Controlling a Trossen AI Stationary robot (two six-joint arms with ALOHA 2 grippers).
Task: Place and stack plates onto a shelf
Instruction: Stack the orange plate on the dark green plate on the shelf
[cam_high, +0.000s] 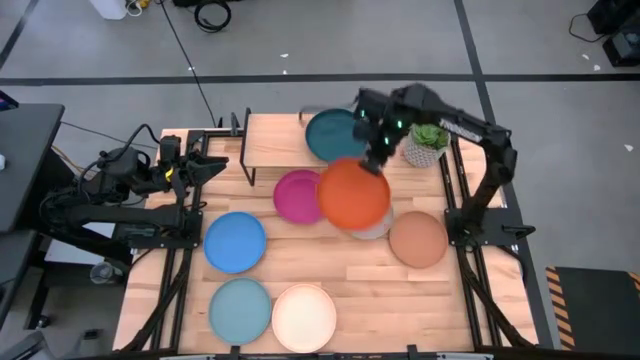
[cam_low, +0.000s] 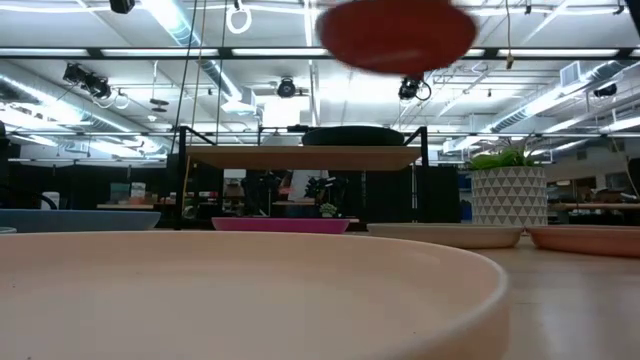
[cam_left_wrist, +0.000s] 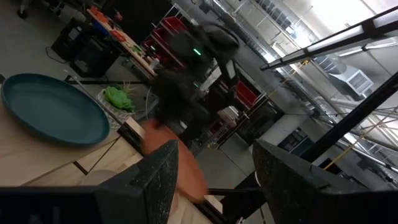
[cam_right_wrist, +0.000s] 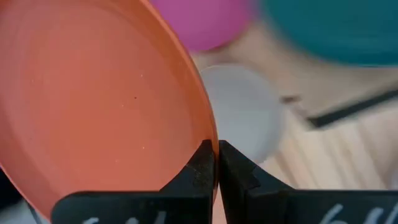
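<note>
The right gripper (cam_high: 377, 163) pinches the orange plate (cam_high: 353, 195) by its rim; the shelf (cam_high: 275, 135), bearing the teal plate (cam_high: 333, 133), lies just behind it.

Left tool (cam_left_wrist: 211, 177) fingers apart in foreground; beyond, teal plate (cam_left_wrist: 53, 109) lies flat on shelf (cam_left_wrist: 25, 152), green plant (cam_left_wrist: 121, 98) just behind it, and blurred right arm (cam_left_wrist: 186, 74) holds orange plate (cam_left_wrist: 183, 168) aloft.

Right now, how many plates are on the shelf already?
1. Only the teal plate lies on the shelf. The orange plate is held in the air by the right gripper; the six others are on the table. None seems hidden.
</note>
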